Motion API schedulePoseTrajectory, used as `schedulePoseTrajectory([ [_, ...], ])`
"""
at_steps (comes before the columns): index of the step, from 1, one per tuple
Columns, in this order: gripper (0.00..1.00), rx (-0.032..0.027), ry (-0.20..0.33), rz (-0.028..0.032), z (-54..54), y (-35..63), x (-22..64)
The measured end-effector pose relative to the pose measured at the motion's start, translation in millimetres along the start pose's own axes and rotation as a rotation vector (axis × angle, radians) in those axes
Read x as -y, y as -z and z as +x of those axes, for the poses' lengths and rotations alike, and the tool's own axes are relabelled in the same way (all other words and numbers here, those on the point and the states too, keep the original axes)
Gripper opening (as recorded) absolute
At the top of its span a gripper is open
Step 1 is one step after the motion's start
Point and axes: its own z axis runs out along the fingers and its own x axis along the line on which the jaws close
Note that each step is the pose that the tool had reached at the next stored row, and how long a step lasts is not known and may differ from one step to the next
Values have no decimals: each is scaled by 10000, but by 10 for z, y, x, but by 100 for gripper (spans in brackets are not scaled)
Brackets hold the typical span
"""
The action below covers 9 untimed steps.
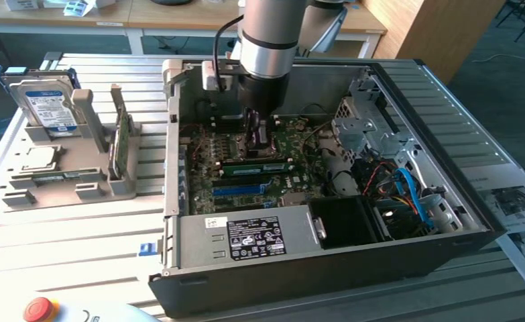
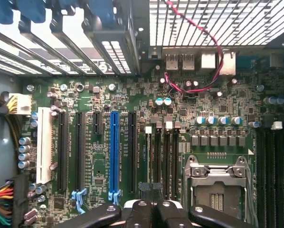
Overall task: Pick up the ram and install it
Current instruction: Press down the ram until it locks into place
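Note:
The ram [image 1: 255,166], a thin green stick, stands on edge in a slot of the motherboard [image 1: 285,144] inside the open computer case [image 1: 334,268]. My gripper [image 1: 260,141] hangs just above it, reaching down into the case, and I cannot tell whether it touches the stick. In the wrist view the gripper [image 2: 151,210] is shut, its dark fingers [image 2: 139,213] pressed together with nothing visible between them. They hover over the black memory slots [image 2: 162,161], between the blue slot [image 2: 114,152] and the processor socket [image 2: 217,185].
Outside the case, at the exterior view's left, a grey holder [image 1: 110,184] carries a blue-labelled hard drive [image 1: 45,100] and a green card on edge [image 1: 119,137]. Blue cables [image 1: 410,191], a drive cage [image 1: 361,131] and the power supply [image 1: 244,238] crowd the case. A red button [image 1: 40,308] sits near the front.

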Motion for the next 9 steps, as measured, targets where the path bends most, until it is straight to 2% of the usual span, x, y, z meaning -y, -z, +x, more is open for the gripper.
schedulePoseTrajectory([
  [5,10,-2,6,-112,4,75,-3],
  [9,10,-2,9,-162,6,107,-4],
])
